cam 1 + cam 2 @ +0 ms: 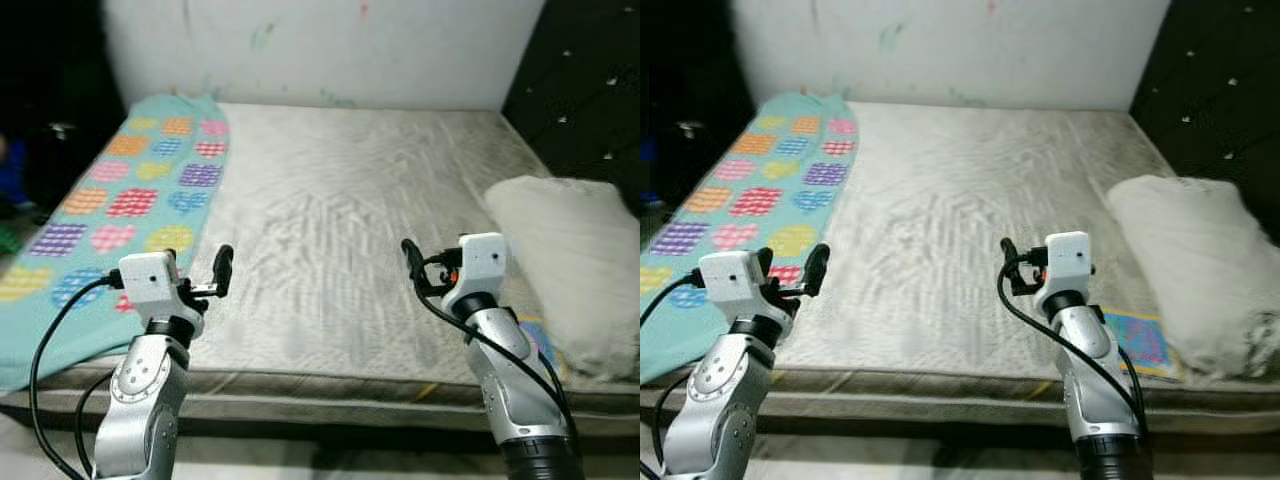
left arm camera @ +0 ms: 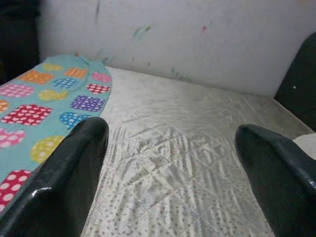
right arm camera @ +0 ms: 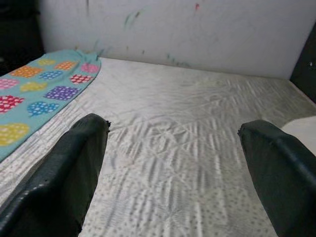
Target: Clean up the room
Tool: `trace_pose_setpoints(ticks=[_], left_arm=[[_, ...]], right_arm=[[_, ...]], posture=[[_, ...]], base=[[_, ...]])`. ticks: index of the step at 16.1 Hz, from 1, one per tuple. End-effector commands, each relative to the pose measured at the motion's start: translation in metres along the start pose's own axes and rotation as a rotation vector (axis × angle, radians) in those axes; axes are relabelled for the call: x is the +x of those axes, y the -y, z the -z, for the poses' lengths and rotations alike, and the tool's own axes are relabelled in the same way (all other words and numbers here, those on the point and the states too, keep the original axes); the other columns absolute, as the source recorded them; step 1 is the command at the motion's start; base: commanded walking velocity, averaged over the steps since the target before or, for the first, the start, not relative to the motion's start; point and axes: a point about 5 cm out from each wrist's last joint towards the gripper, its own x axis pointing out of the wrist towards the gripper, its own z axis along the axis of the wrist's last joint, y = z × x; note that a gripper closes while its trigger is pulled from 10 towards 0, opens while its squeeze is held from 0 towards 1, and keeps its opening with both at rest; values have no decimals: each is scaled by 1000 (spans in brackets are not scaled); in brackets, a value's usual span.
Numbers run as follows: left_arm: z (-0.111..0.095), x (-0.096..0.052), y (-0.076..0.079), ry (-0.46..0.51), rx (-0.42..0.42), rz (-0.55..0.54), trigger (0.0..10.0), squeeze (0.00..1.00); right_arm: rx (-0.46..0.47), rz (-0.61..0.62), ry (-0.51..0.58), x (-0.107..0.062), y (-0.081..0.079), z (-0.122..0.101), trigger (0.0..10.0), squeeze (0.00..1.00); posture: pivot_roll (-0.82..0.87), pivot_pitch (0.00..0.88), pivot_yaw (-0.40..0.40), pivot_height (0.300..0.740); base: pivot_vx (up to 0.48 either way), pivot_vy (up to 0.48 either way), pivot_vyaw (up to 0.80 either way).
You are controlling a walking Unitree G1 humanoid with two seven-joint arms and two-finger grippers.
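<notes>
Ahead, a bare grey mattress (image 1: 340, 230) spreads to the white wall (image 1: 330, 50). Along its left side lies a teal blanket (image 1: 120, 200) patterned with coloured hearts, just beside the left tool (image 1: 200, 268) and well apart from the right tool (image 1: 428, 262). A white pillow (image 1: 570, 260) rests at the bed's right edge, near the right tool. Both tools hover over the near edge, fingers spread wide, holding nothing.
</notes>
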Motion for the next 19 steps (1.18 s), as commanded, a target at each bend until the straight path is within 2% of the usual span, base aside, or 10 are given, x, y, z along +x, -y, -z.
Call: trace_pose_setpoints(ticks=[1, 7, 13, 19], left_arm=[[1, 2, 7, -3, -9, 22, 10000, 0], [0, 3, 8, 11, -8, 23, 10000, 0], [-3, 1, 12, 41, -10, 61, 10000, 0], [-4, 1, 14, 52, -16, 79, 10000, 0]], right_arm=[[-10, 27, -6, -2, 10, 1, 10000, 0], [-14, 26, -4, 0, 11, 1, 10000, 0], [-18, 20, -5, 0, 10, 1, 10000, 0], [-22, 20, -4, 0, 10, 1, 10000, 0]], posture=[[-89, 10, 5, 740], [-89, 6, 4, 740], [-96, 6, 2, 740], [-96, 7, 3, 740]], base=[[0, 480, 0], [0, 480, 0], [0, 0, 0], [305, 0, 0]])
